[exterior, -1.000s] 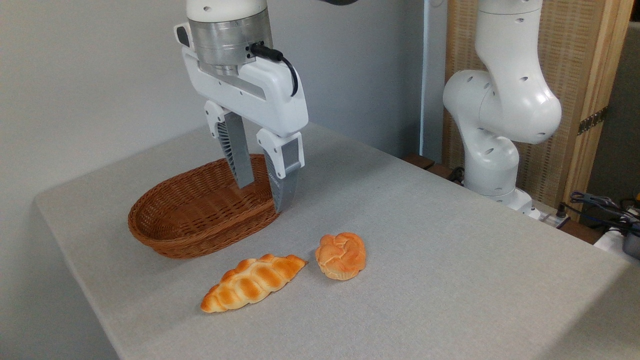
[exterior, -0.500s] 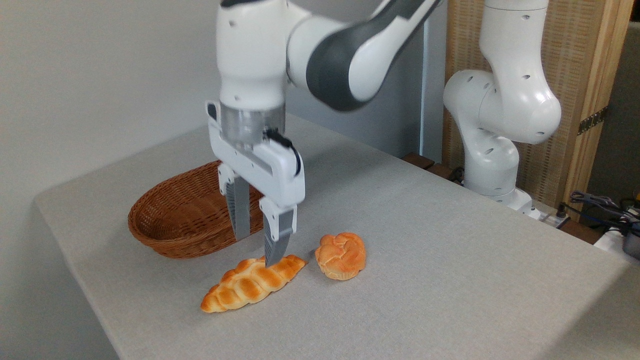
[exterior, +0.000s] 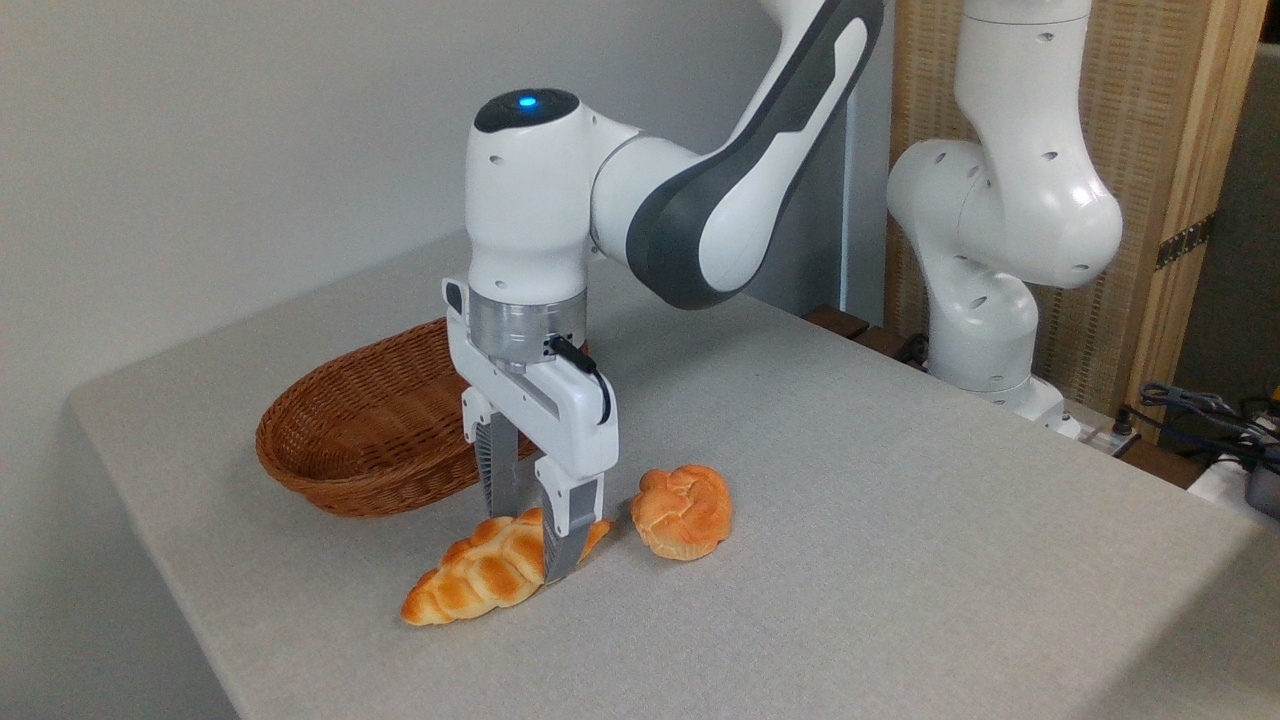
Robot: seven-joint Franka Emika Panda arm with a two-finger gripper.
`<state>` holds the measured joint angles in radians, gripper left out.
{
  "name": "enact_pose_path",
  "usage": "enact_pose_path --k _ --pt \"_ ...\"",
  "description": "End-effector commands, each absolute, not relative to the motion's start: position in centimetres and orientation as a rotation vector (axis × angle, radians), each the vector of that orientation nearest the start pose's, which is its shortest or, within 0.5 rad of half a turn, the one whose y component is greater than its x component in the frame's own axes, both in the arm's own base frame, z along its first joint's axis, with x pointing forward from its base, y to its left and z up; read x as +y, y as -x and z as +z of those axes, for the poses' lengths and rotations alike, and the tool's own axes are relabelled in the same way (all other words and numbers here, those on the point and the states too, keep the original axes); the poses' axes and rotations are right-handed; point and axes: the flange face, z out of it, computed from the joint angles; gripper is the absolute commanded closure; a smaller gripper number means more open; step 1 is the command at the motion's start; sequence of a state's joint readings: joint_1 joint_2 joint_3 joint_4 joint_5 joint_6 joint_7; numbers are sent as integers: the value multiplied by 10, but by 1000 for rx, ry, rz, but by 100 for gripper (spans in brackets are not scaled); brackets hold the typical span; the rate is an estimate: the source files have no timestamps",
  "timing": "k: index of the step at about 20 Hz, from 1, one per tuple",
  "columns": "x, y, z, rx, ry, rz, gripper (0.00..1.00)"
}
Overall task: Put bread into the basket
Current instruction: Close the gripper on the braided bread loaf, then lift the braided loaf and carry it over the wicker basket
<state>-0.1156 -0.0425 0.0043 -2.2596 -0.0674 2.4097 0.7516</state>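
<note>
Bright, even, sharp light (soft shadows only), no glare.

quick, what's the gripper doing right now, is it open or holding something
Gripper: down at table level with one finger on each side of the braided bread, jaws not visibly clamped; it is open and has not closed on the loaf.

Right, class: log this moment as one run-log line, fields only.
phase: grasp approach | hand: open, fingers straddling the bread's right end | bread: flat on table | basket: empty | bun: beside bread, untouched
</note>
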Motion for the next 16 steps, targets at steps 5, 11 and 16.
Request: enact_pose_path --k 5,11,16 --pt "-62 -531 400 1269 2835 -345 56" --pt "-58 -540 423 1231 2863 -364 55" --pt "-71 -556 519 1255 2956 -243 52"
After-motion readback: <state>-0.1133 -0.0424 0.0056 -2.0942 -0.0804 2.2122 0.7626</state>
